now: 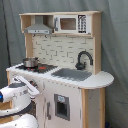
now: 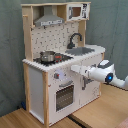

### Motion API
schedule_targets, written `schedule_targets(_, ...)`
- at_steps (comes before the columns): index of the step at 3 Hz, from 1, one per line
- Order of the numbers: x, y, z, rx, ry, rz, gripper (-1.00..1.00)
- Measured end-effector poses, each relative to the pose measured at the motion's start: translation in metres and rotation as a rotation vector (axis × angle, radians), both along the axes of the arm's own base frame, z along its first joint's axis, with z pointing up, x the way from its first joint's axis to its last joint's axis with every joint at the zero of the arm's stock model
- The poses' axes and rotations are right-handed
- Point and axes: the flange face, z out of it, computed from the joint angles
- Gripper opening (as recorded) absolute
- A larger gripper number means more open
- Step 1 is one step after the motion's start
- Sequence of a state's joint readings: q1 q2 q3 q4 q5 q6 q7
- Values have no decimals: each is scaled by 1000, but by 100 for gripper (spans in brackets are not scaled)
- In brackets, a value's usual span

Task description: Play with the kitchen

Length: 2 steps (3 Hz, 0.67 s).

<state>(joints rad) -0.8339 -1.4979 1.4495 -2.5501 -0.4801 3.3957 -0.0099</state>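
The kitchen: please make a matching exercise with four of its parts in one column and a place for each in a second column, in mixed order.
Parts:
1. pot
2. faucet
3. microwave
4. oven door

Places:
A. top shelf, beside the hood
B. front of the kitchen, below the stovetop
C. behind the sink
D. on the stovetop

Pairs: 1-D, 2-C, 3-A, 4-B
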Motion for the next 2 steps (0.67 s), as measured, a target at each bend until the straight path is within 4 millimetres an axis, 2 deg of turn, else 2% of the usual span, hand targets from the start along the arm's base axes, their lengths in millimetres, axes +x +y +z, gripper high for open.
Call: schedule_targets(2, 0, 4, -1, -245, -8, -9, -100)
